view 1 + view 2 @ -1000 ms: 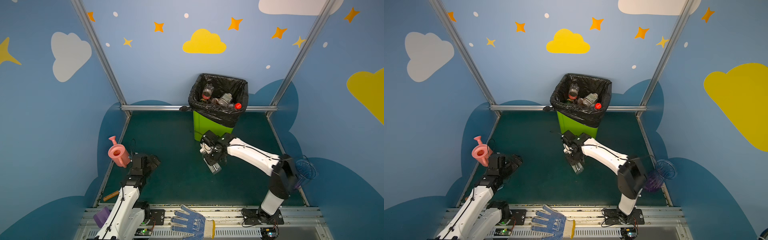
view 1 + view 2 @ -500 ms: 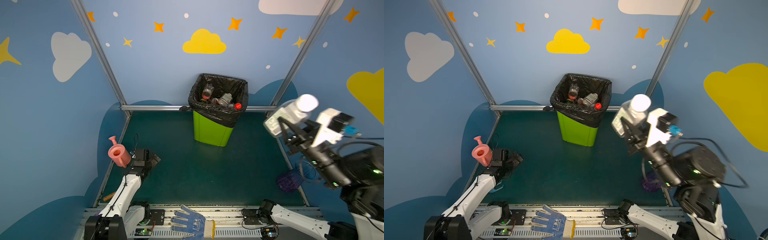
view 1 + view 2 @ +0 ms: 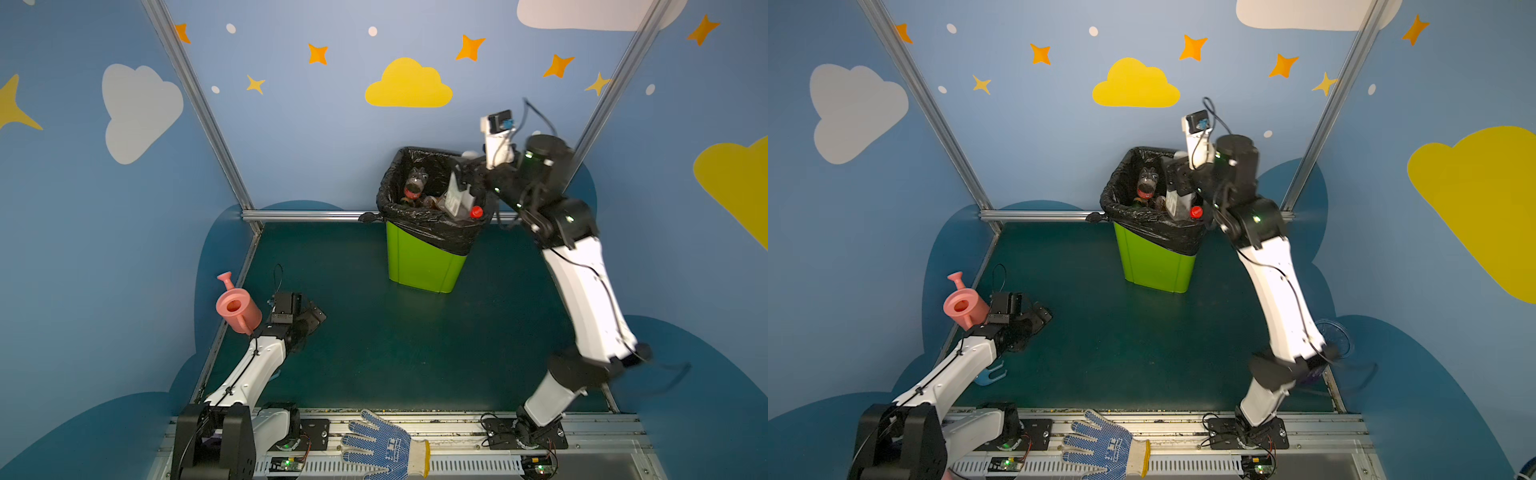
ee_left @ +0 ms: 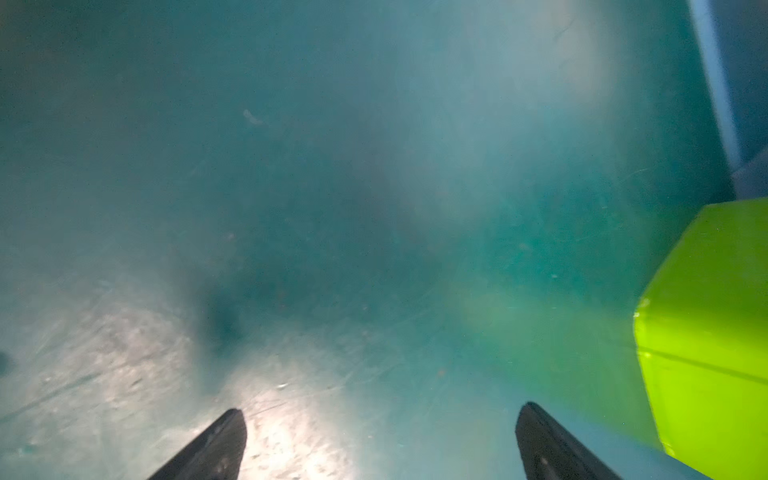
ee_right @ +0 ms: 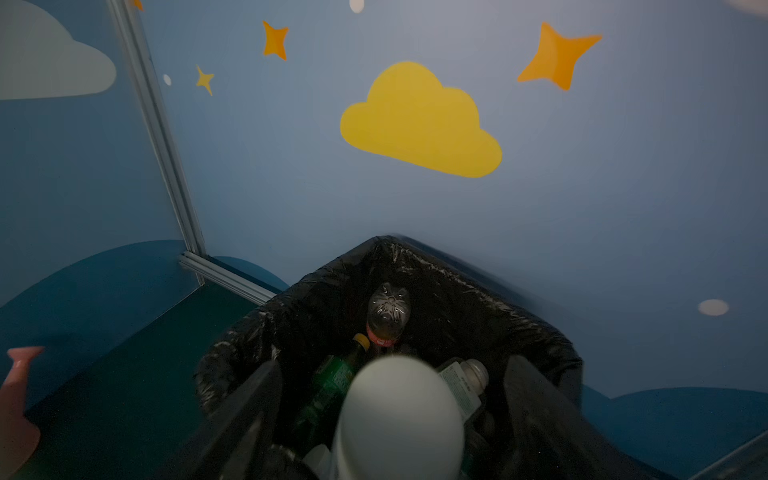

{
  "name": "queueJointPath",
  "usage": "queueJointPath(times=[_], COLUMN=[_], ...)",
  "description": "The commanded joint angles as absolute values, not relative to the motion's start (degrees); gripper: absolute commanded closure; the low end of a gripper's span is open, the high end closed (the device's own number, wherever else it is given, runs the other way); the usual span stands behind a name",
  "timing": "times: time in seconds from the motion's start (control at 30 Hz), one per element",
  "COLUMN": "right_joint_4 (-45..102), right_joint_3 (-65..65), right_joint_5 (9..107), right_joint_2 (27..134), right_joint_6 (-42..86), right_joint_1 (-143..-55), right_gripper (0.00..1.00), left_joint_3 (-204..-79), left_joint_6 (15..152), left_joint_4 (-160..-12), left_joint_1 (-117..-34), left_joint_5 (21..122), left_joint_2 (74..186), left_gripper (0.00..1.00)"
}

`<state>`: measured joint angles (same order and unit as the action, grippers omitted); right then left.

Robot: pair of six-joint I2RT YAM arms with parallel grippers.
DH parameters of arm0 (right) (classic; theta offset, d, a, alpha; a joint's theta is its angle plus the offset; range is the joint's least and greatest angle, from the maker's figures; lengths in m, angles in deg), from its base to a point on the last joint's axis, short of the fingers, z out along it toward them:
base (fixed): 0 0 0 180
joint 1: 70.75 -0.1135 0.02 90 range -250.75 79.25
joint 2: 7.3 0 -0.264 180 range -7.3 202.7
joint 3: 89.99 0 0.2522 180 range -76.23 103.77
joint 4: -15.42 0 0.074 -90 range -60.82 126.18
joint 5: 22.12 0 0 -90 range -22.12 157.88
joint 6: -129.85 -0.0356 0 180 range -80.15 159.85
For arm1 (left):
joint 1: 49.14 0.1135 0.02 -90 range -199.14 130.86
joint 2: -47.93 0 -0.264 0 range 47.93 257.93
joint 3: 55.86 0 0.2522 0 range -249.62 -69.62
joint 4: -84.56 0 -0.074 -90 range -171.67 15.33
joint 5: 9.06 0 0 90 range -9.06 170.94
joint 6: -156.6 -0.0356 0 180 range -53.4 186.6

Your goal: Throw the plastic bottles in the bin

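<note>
Step in hand: the drop. Right gripper hangs over the bin with its jaws spread wide. A white-capped bottle sits between the fingers with a gap on each side, so I judge it let go, not gripped. In a top view the same bottle stands tilted inside the bin's mouth, at the corner nearest the arm, just beside a red cap. To do this well, keep the jaws wide and the wrist steady until the bottle slides clear, then lift straight up. A sideways pull could snag the black bag or tip the bottle over the near rim. The pile looks high, so bounce-out is a risk. Left gripper has its jaws wide with nothing between, low over the floor; best left where it is. Only the right wrist view clearly shows the finger gaps and a green bottle low in the bag; from above the arm hides the gaps. Only the top views place the left gripper near the pink watering can, and I see no loose bottle on the floor there. The left wrist view gives only floor and a corner of the bin's wall.
</note>
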<state>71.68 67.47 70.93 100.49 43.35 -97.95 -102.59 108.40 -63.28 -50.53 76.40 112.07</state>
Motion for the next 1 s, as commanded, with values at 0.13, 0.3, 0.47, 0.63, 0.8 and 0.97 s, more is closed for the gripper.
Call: queueJointPath(times=[0.13,0.3,0.47,0.63,0.8,0.97], right_joint_4=[59.6,64.6,61.7,62.4,57.8,44.1], right_joint_3=[50.1,41.8,29.4,23.9,9.0,-18.5], right_joint_5=[73.4,73.2,70.8,67.8,66.1,66.1], right_joint_2=[74.9,68.1,61.1,58.6,53.3,46.7], right_joint_6=[42.4,39.4,36.1,33.5,32.9,33.4], right_joint_1=[-97.0,-91.8,-85.6,-79.2,-73.4,-70.0], right_gripper=[0.02,0.02,0.02,0.02,0.02,0.02], left_joint_3=[-102.7,-101.7,-101.5,-102.0,-102.3,-103.4], left_joint_6=[107.2,107.8,107.5,107.2,106.9,105.1], left_joint_4=[-62.3,-63.5,-63.3,-63.0,-63.3,-63.2], left_joint_1=[-50.7,-51.0,-51.3,-51.3,-51.3,-51.4], left_joint_5=[76.9,76.2,77.0,77.6,78.9,84.4], left_joint_2=[110.3,111.2,111.5,111.6,112.1,111.3], left_gripper=[0.0,0.0,0.0,0.0,0.0,0.0])
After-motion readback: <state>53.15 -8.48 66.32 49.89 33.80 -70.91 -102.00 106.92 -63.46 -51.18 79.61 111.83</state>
